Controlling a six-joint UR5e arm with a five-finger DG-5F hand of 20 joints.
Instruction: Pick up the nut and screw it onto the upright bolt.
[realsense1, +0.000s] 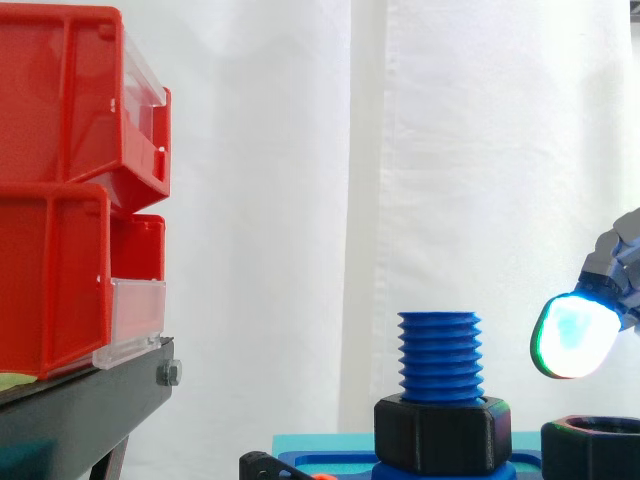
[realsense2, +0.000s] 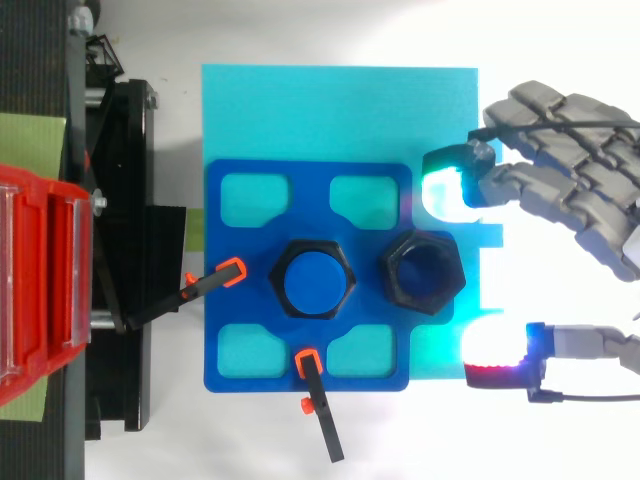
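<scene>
The hand reaches in from the right edge of the top view with its fingers spread and nearly straight, holding nothing. One pad glows white with a green edge. The thumb pad glows white with a red edge, well apart from the first.

The loose nut is black and hexagonal. It lies flat on the blue fixture plate, just right of the upright bolt, and is not threaded on anything. It sits roughly between the two glowing pads and slightly left of them. Neither pad touches it. In the side view a lit pad hangs above the nut's rim at the lower right.

The bolt is blue and coarsely threaded, and it stands at the plate's centre. A second black nut already sits around its base, leaving the upper threads bare.

The fixture plate rests on a cyan base sheet. Two black clamps with orange tips bear on the plate — one from the left, one from the lower edge.

At the left, stacked red bins sit on a black stand before the white curtain.
</scene>
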